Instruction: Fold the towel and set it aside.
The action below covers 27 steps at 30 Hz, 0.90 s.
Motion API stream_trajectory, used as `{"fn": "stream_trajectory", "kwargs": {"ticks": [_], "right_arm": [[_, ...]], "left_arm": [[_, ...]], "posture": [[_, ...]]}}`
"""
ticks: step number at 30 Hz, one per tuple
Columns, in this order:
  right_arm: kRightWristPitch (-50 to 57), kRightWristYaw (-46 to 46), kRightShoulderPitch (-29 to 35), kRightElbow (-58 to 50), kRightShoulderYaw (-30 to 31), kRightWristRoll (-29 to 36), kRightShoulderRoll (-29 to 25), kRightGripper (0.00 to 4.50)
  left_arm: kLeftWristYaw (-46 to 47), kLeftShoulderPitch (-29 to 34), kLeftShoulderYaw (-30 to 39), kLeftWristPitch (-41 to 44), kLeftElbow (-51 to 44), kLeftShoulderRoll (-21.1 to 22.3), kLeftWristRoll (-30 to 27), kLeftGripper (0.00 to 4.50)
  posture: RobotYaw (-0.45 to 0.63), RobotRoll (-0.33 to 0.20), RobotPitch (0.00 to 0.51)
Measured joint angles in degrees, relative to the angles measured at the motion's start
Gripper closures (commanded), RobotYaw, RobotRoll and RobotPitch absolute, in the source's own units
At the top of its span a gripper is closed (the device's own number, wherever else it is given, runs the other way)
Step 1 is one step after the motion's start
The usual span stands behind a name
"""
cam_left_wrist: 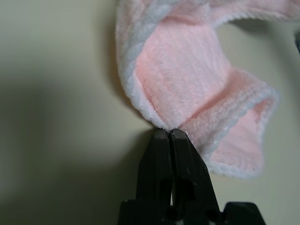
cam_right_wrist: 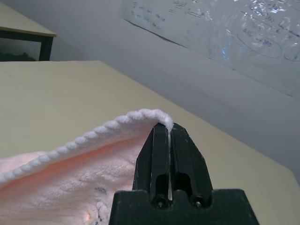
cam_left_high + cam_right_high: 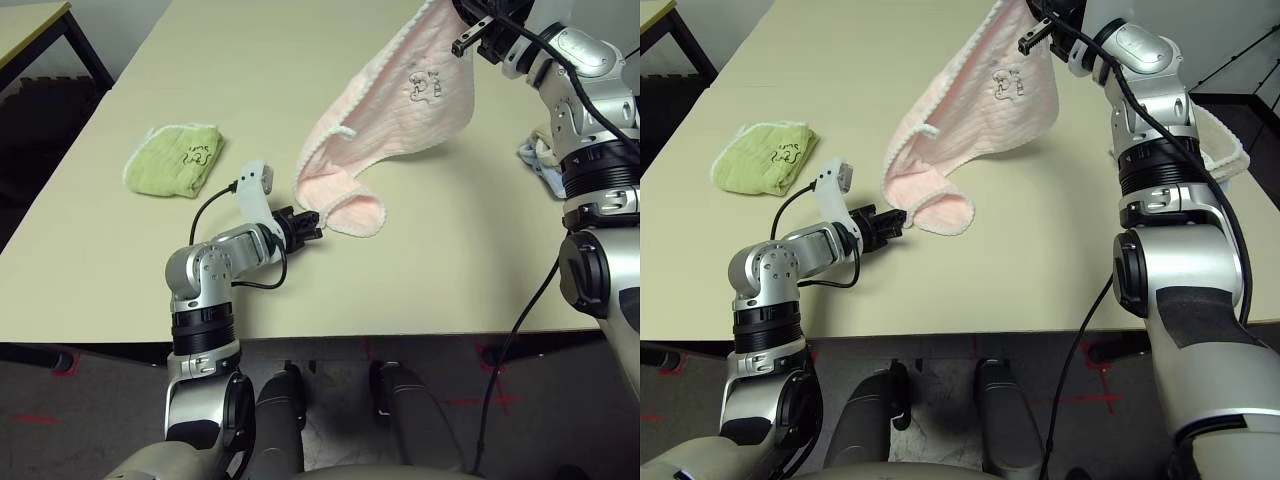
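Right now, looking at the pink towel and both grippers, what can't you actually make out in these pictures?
- Left gripper: shut at the pink towel edge; whether cloth is caught between the tips can't be told, in the left wrist view.
- Right gripper: tips cut off by the top edge in the eye views.
- Towels near the right arm: mostly hidden behind it.
- Embroidery on the green towel: too small to read.
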Motion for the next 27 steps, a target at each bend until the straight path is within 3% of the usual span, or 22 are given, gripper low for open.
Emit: {"fn": "stream_trajectory", "kwargs": {"ticks": [5,10,13,16,17,19,22,27], "right_arm": [[-0.24,-0.06,0.0,0.6,0.0,-0.65,-0.02,4.5],[-0.28,-0.03,0.0,0.63,0.0,-0.66,0.18,4.5],[-0.28,0.02,0.0,0.63,0.0,-0.66,0.26,4.5],[-0.28,0.09,0.0,0.63,0.0,-0.66,0.26,4.5],[-0.28,0.11,0.0,0.63,0.0,-0.66,0.25,4.5],[-0.28,0.13,0.0,0.63,0.0,-0.67,0.2,4.5],[-0.28,0.13,0.0,0.63,0.0,-0.7,0.11,4.5],[-0.28,0.14,0.02,0.63,0.0,-0.72,0.11,4.5]], "left_arm": [[0.85,-2.14,1.61,-3.35,0.66,8.37,3.04,4.48],[0.91,-2.2,2.46,-3.18,0.58,7.02,2.29,4.48],[1.1,-1.95,2.9,-2.37,0.31,5.45,1.79,3.77],[1.49,-1.85,2.87,-2.19,0.17,4.49,1.75,4.06],[1.66,-1.85,2.86,-2.2,0.09,4.43,1.75,4.38],[1.8,-1.97,2.93,-2.52,0.06,4.43,1.76,4.45],[1.97,-3.48,3.12,-3.04,0.06,4.44,1.75,3.74],[1.98,-4.17,3.54,-3.27,-0.19,4.51,1.34,1.85]], "posture": [[-0.13,0.0,0.178],[-0.13,0.0,0.179],[-0.13,0.0,0.181],[-0.13,0.0,0.182],[-0.13,0.0,0.182],[-0.13,0.0,0.182],[-0.13,0.0,0.182],[-0.13,0.0,0.183]]}}
